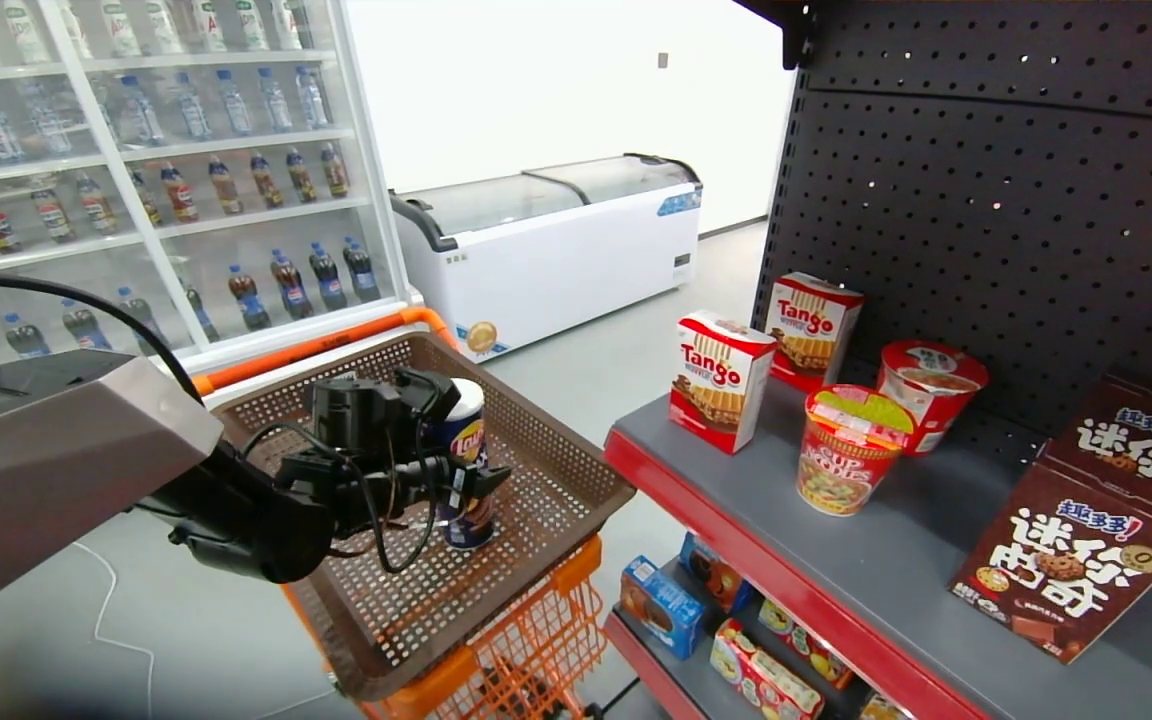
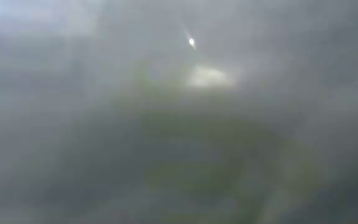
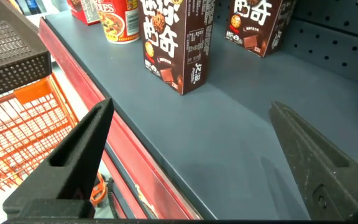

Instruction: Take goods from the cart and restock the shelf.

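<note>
Head view bright, even indoor light; wall (image 1: 536, 90) blown out white, glare on cooler glass (image 1: 136, 150), edges bowed. Left wrist view grey haze, one bright glint. Right wrist view evenly lit, soft shadows on shelf (image 3: 229, 143).

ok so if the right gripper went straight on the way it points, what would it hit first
Probably the bare grey shelf deck, which the open right gripper frames. The brown box stands farther on, so it looks second, though depth is unclear.
</note>
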{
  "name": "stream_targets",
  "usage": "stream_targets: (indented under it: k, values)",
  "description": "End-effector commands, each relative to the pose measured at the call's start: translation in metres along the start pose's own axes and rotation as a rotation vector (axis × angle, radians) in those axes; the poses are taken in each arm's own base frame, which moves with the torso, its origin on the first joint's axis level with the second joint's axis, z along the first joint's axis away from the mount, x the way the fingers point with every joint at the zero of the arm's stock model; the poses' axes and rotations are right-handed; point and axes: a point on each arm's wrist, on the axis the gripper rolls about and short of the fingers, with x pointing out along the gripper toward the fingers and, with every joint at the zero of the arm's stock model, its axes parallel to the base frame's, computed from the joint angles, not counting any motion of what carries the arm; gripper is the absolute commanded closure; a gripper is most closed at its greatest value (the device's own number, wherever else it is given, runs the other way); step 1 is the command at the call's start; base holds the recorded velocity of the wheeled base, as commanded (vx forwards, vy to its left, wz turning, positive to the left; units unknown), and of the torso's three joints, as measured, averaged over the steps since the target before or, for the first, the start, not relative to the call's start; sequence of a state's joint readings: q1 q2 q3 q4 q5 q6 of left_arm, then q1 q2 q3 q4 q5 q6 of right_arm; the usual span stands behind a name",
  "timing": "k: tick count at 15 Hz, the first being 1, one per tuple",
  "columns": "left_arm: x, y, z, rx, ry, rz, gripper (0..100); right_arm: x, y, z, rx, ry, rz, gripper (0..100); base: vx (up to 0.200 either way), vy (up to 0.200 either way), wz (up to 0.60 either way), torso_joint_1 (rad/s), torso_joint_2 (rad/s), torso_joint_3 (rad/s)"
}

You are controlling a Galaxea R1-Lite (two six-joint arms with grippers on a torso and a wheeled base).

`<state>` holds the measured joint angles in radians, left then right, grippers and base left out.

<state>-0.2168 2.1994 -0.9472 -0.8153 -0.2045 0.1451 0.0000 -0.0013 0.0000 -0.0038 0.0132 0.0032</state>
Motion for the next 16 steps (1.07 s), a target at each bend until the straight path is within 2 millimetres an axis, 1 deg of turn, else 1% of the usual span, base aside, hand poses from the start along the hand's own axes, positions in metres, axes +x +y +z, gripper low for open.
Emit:
stream_targets:
  k: [1,3,5,7,8,9,10,11,12,13,14,15,16]
  values:
    - [0.003,-0.001,0.003,0.003,-0.007,0.02,100,0.0,0.0,0.0,0.0,0.001,0.001,0,0.0,0.0,0.0,0.0,0.0,0.0]
    - [0.002,0.0,0.004,0.004,-0.007,0.051,100,0.0,0.0,0.0,0.0,0.001,0.001,0,0.0,0.0,0.0,0.0,0.0,0.0]
    - [-0.018,-0.003,0.026,0.001,-0.063,0.093,100,0.0,0.0,0.0,0.0,0.001,0.001,0,0.0,0.0,0.0,0.0,0.0,0.0]
    - [-0.038,-0.002,0.044,-0.005,-0.109,0.146,100,0.0,0.0,0.0,0.0,0.001,0.001,0,0.0,0.0,0.0,0.0,0.0,0.0]
    - [-0.056,-0.003,0.058,-0.01,-0.15,0.164,100,0.0,0.0,0.0,0.0,0.001,0.001,0,0.0,0.0,0.0,0.0,0.0,0.0]
    - [-0.069,-0.005,0.069,-0.031,-0.184,0.167,100,0.0,0.0,0.0,0.0,0.001,0.001,0,0.0,0.0,0.0,0.0,0.0,0.0]
    - [-0.085,-0.005,0.085,-0.067,-0.237,0.177,100,0.0,0.0,0.0,0.0,0.001,0.001,0,0.0,0.0,0.0,0.0,0.0,0.0]
    - [-0.096,-0.006,0.093,-0.079,-0.254,0.19,100,0.0,0.0,0.0,0.0,0.001,0.001,0,0.0,0.0,0.0,0.0,0.0,0.0]
    - [-0.117,-0.008,0.102,-0.082,-0.259,0.2,100,0.0,0.0,0.0,0.0,0.001,0.001,0,0.0,0.0,0.0,0.0,0.0,0.0]
    - [-0.126,-0.01,0.104,-0.081,-0.258,0.197,100,0.0,0.0,0.0,0.0,0.001,0.001,0,0.0,0.0,0.0,0.0,0.0,0.0]
    - [-0.153,-0.013,0.105,-0.085,-0.249,0.196,100,0.0,0.0,0.0,0.0,0.001,0.001,0,0.0,0.0,0.0,0.0,0.0,0.0]
    - [-0.175,-0.017,0.105,-0.084,-0.257,0.193,100,0.0,0.0,0.0,0.0,0.002,0.001,0,0.0,0.0,0.0,0.0,0.0,0.0]
    - [-0.19,-0.02,0.102,-0.083,-0.26,0.195,100,0.0,0.0,0.0,0.0,0.001,0.001,0,0.0,0.0,0.0,0.0,0.0,0.0]
